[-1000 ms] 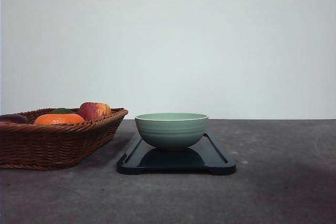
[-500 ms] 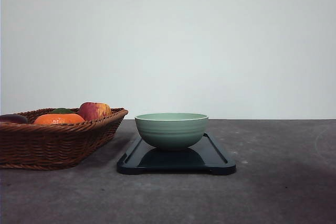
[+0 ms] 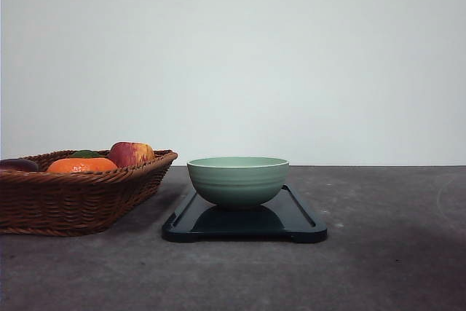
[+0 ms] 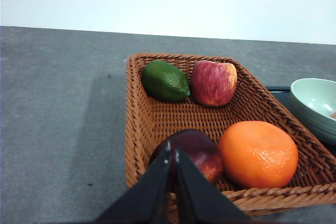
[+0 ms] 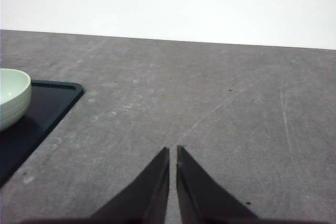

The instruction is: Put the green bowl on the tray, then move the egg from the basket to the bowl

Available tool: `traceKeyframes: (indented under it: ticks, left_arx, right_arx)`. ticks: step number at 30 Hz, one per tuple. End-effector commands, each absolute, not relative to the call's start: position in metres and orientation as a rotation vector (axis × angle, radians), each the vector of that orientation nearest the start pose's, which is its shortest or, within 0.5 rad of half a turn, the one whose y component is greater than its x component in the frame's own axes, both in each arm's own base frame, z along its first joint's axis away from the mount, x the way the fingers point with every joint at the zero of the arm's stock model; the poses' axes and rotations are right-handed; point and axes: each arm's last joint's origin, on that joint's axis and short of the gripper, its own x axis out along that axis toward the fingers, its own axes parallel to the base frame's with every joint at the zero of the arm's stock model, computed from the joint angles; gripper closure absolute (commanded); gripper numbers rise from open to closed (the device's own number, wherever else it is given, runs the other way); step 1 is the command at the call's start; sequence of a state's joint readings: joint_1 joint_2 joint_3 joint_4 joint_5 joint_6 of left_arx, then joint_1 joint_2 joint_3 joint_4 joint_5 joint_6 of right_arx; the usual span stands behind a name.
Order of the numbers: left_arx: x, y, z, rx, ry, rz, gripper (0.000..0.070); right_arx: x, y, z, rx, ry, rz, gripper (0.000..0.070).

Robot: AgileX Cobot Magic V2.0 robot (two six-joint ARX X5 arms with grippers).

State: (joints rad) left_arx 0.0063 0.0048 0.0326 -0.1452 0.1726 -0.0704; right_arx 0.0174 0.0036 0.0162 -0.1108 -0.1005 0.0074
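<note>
Grey table (image 3: 393,253): green bowl (image 3: 238,180) on tray (image 3: 291,218), apart from left tool (image 4: 172,153).

Front view sits low at table level; both wrist views look down, sharing the green bowl (image 3: 238,180).

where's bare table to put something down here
Bare table lies right of the tray and in front of it. A narrower strip separates the basket from the tray. The basket is crowded with fruit, and the green bowl takes the tray's middle.
</note>
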Motion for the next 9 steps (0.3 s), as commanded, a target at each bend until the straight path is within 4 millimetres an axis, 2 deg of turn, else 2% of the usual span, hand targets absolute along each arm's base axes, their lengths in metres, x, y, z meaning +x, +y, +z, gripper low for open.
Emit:
traceKeyframes:
  ticks: [1, 9]
  left_arx:
    - [0.0959, -0.0042, 0.155, -0.075, 0.13, -0.161, 0.07]
    - [0.0959, -0.0042, 0.155, -0.075, 0.13, -0.161, 0.07]
  right_arx:
    - [0.0966, 0.0045, 0.1579, 0.022, 0.091, 0.114, 0.0683]
    - [0.0966, 0.0045, 0.1579, 0.022, 0.091, 0.114, 0.0683]
